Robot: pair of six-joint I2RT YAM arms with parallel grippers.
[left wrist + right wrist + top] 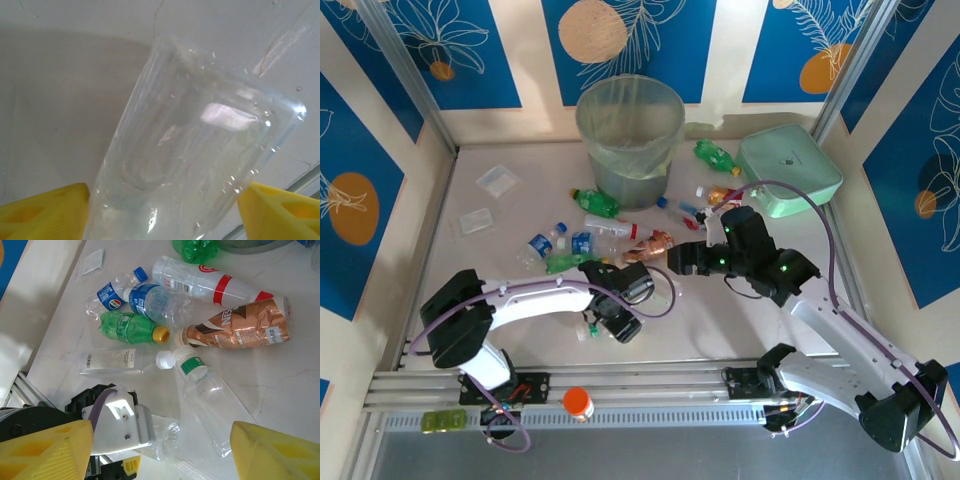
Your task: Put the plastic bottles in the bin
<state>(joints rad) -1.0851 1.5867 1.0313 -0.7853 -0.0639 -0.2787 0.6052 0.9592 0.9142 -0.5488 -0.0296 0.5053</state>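
Most of the plastic bottles [582, 242] lie in a loose group on the white surface [710, 320] in front of the bin [630, 140], between it and the two arms. One green bottle [715, 155] lies between the bin and a mint-green lidded box [790, 168]. Two flat clear packets [498, 180] lie well apart from the group, to the left. The surface looks like pale marble with thin veins. The walls [450, 50] have blue panels with orange circles and white leaf drawings.

The left tool [165, 192] has a clear bottle [190, 150] between its yellow fingers [45, 212], which stand right at its sides; I cannot tell if they press it. The right tool [162, 432] is wide with nothing in it, above a white-capped bottle with a green label [200, 380].

One blue label carries the Pepsi logo [106, 292]. A brown bottle [240, 327] shows the letters "NES". A flattened clear bottle [107, 360] has a barcode.
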